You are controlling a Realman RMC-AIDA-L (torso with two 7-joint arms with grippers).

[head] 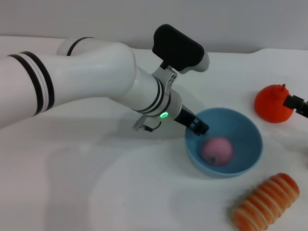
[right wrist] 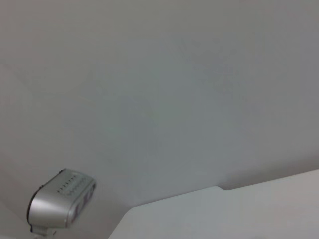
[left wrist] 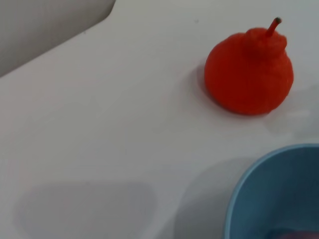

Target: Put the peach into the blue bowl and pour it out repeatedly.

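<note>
- Peach [head: 217,149] first, since your task turns on it: it lies inside the blue bowl [head: 250,139], on the bottom, its small dark dimple facing the near side.
- Your table [head: 96,192] is the largest thing here, white and smooth, and it carries everything below.
- Your left arm [head: 96,79] reaches across from the left of the head view, white with black bands and a green ring light near the wrist.
- Your blue bowl stands upright on the table right of centre; the left wrist view catches only a part of its rim [left wrist: 239,199].
- An orange-red fruit [head: 273,104] with a stem sits beyond the bowl to the right, well apart from it (the left wrist view shows it clearly [left wrist: 248,72]).
- An orange striped bread roll [head: 265,202] lies near the bowl, toward the front right.
- Your left gripper [head: 198,127] is at the bowl's left rim, its dark tip over the edge; you cannot tell whether its fingers are apart or clamped on the rim.
- A dark tip at the right edge [head: 298,105], overlapping the orange-red fruit only in the view, may be your right gripper; its fingers cannot be made out.
</note>
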